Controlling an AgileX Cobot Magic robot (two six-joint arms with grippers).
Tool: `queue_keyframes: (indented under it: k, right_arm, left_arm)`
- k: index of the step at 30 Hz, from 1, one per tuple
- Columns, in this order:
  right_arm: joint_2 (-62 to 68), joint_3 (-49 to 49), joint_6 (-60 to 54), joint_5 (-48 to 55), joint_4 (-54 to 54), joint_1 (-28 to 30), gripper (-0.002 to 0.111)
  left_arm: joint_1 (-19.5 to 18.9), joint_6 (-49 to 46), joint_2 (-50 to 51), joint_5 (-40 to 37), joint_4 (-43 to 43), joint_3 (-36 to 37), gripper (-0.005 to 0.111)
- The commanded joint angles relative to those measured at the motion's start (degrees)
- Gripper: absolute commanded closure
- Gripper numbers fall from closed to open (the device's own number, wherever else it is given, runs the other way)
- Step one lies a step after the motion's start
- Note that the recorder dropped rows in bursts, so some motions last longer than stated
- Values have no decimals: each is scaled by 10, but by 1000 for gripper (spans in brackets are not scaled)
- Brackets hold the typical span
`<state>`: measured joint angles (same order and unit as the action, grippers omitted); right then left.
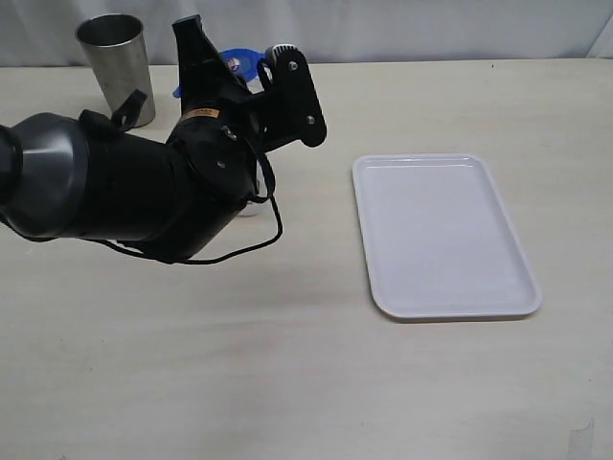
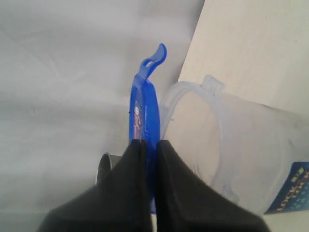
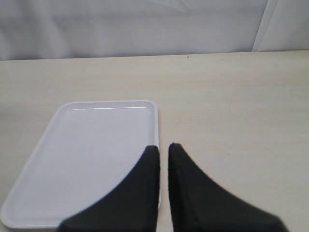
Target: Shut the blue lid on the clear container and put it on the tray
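One blue lid [image 2: 145, 108] is gripped on edge by the left jaws, which are closed on its rim; in the left wrist view it shows edge-on, with one snap flap [image 2: 157, 55] sticking out past the far rim; the other flaps cannot be counted from here. One clear container [image 2: 241, 140] sits just beside the lid, its open mouth turned toward the lid's face; whether the two touch cannot be told; one blue label [image 2: 293, 189] shows on the container's side. In the exterior view only one arm appears, the black left arm [image 1: 115, 182], with one loose cable [image 1: 275, 228] hanging under it; it covers nearly all of the container, and a slice of the lid [image 1: 241, 62] shows above the jaws. One steel cup [image 1: 117, 67] stands upright at the back of the tabletop [image 1: 306, 383], near the arm. One white tray [image 1: 441, 230] lies flat to the right, well apart from lid and container, with nothing on it. The right jaws are closed with only a thin slit between them and grip nothing; they hang well above the tabletop, with the tray [image 3: 96, 154] ahead and to the left.
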<state>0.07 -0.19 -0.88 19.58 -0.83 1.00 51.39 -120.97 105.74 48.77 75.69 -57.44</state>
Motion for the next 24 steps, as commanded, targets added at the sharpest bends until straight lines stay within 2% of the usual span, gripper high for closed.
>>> queue_keyframes:
  k: [1,6,12,24]
  right_arm:
    - [-1,2,0,1,-2,2,101]
    - [-1,2,0,1,-2,2,101]
    - [-1,2,0,1,-2,2,101]
    - [-1,2,0,1,-2,2,101]
  left_arm:
    - [13,-17,-6,15,-4,1,107]
    - [14,-17,-6,-1,-5,1,107]
    - [14,-17,-6,37,-3,1,107]
    - [26,-17,-6,43,14,1,107]
